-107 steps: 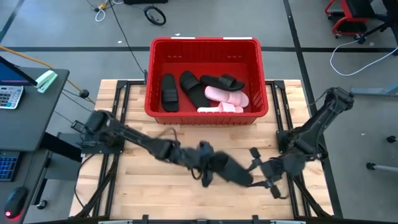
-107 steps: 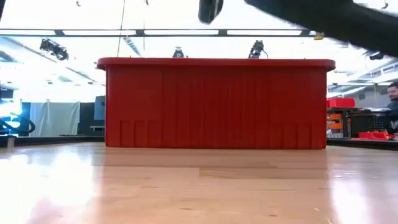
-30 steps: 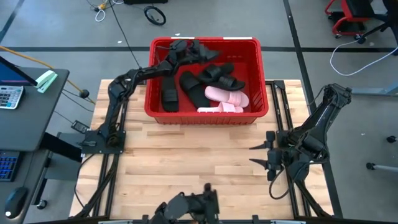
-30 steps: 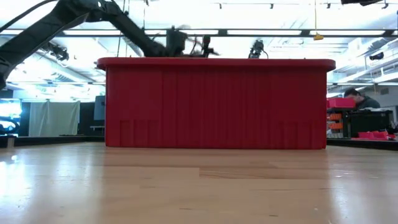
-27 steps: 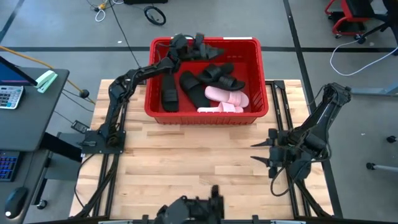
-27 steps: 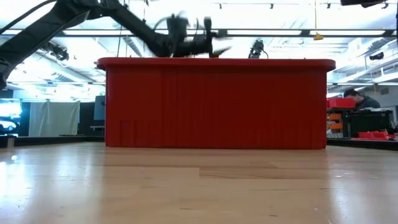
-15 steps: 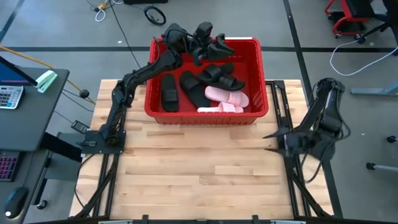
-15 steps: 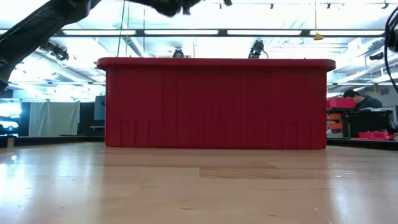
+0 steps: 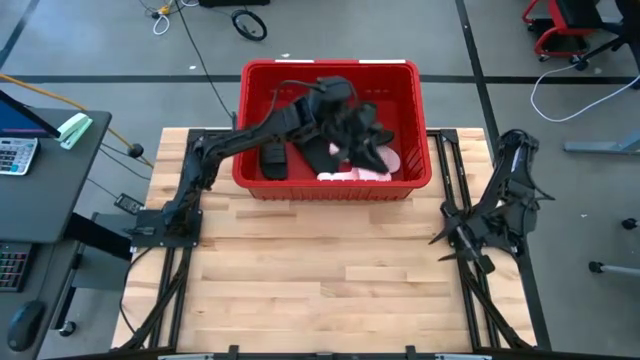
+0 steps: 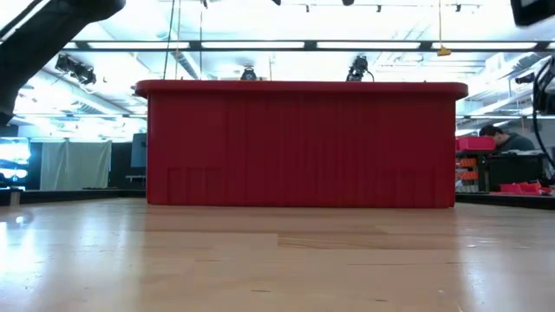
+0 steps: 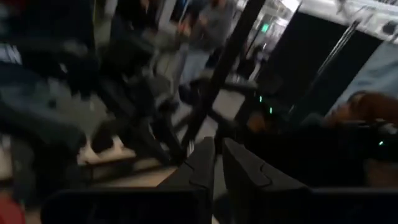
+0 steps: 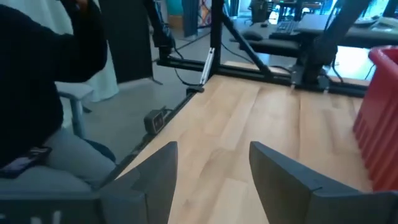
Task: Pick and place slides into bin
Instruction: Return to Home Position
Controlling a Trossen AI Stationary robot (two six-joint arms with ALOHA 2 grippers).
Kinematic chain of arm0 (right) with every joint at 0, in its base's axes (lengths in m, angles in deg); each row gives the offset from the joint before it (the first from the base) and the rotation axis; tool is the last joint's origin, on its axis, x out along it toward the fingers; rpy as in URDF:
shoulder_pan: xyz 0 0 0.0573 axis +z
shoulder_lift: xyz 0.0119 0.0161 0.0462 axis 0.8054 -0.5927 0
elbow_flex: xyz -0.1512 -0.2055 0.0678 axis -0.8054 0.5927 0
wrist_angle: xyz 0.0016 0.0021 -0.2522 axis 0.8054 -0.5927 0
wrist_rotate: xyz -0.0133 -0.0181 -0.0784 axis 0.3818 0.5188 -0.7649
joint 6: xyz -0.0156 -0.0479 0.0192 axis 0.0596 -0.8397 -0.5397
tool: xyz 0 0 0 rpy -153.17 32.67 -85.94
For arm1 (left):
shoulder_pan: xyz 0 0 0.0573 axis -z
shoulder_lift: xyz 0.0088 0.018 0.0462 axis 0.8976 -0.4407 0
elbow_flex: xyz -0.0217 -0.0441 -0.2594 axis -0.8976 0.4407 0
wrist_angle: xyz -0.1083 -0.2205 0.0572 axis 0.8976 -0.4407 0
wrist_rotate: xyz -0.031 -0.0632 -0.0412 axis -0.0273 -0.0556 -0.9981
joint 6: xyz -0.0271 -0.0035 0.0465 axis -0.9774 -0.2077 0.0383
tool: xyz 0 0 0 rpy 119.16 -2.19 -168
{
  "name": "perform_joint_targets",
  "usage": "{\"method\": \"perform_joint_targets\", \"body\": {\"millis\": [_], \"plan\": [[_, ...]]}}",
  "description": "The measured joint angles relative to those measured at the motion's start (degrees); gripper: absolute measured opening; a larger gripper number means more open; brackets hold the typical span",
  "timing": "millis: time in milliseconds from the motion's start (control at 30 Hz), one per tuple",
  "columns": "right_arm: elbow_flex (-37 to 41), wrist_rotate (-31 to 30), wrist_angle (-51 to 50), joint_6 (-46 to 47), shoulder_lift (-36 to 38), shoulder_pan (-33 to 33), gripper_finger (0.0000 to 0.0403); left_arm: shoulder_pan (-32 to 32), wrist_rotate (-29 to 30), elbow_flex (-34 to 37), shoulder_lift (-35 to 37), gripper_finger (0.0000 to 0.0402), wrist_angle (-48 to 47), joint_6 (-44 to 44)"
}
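The table (image 9: 320,290) is pale butcher-block wood, with grey floor crossed by dark tape lines around it. In the low view, strip lights run along the ceiling. A person (image 10: 506,139) sits at a bench at 3 o'clock, beyond the table.

The bin (image 9: 330,67) stands at 12 o'clock, its far part over the table's far edge. In the low view its ribbed red wall (image 10: 299,143) takes up the middle of the picture. From the bin's near wall down to the 6 o'clock edge the wood lies open. Black frame rails (image 9: 180,285) run along the 9 and 3 o'clock sides.

The left arm reaches from its base at 9 o'clock to above the bin's middle. The left gripper (image 11: 214,168) has its 2 fingers pressed almost together with nothing between them. The arm hides part of the load. 1 black slide (image 9: 272,157) lies at the bin's 9 o'clock side, and 2 pink slides (image 9: 352,175) lie against its near wall towards 4 o'clock.

The right arm is folded at the 3 o'clock edge. The right gripper (image 12: 211,177) is half open over bare wood, with the bin's corner beside it.

Off the table, a desk (image 9: 45,200) with a calculator (image 9: 15,155) stands at 9 o'clock. A red-legged chair (image 9: 560,25) is at 1 o'clock, and cables trail over the floor at 12.
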Motion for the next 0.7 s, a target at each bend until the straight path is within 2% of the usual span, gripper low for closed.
{"method": "perform_joint_targets", "body": {"millis": [100, 167, 267, 400, 567, 700], "plan": [[3.29, -0.14, 0.15, 0.64, 4.93, 0.00, 0.0206, 1.91, 3.57, 0.02, 1.20, 0.0030, -10.30, 5.56], [4.54, -0.38, 0.26, -0.29, 8.41, -0.02, 0.0206, 3.43, 8.61, 0.04, 2.78, 0.0028, -17.09, 9.83], [5.50, -0.14, -0.07, -3.19, 13.55, 0.00, 0.0206, 6.67, 21.82, 0.04, 5.43, 0.0028, -25.57, 14.85], [5.57, 1.01, -1.52, -7.46, 19.59, -0.02, 0.0206, 11.92, 37.31, 0.04, 8.72, 0.0036, -32.70, 16.22], [5.12, 0.86, -3.50, -8.15, 19.61, -0.17, 0.0206, 17.72, 48.84, 0.04, 11.78, 0.0046, -40.85, 15.31], [5.15, -0.22, -3.38, -7.76, 19.83, -0.20, 0.0206, 21.07, 56.10, 0.02, 13.45, 0.0051, -42.78, 14.01]]}}
